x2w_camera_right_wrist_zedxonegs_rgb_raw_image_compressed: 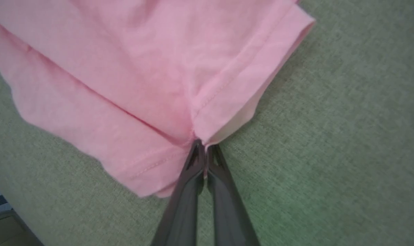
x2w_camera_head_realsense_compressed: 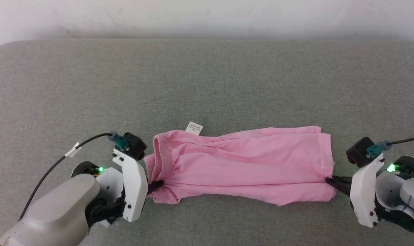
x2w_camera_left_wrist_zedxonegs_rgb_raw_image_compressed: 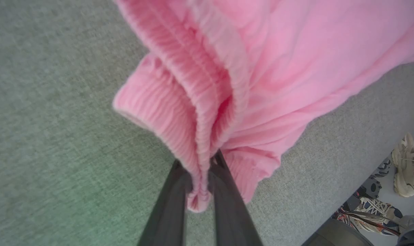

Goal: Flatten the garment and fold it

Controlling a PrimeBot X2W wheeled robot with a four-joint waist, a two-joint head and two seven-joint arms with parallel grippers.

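the pink shorts are lying across the grey table, toward the 6 o'clock side of the head view. the gathered waistband is at the 9 o'clock end and the leg hems are at the 3 o'clock end. the left gripper is pinching the waistband edge, and its fingers are standing narrow with a ribbed fold of cloth between them. the right gripper is holding its fingers almost tip to tip partway along the edge of a leg hem. long wrinkles are running through the middle of the cloth, and the waistband is sitting bunched.

i am judging that the step in hand is the flattening. to do it well, both arms should be pulling apart gently and evenly, keeping the cloth low on the table, so that the thin hem is not slipping out of the right fingers.

the white tag is sticking out at the 12 o'clock edge near the waistband. it is carrying small dark print, too small for reading. no brand is showing.
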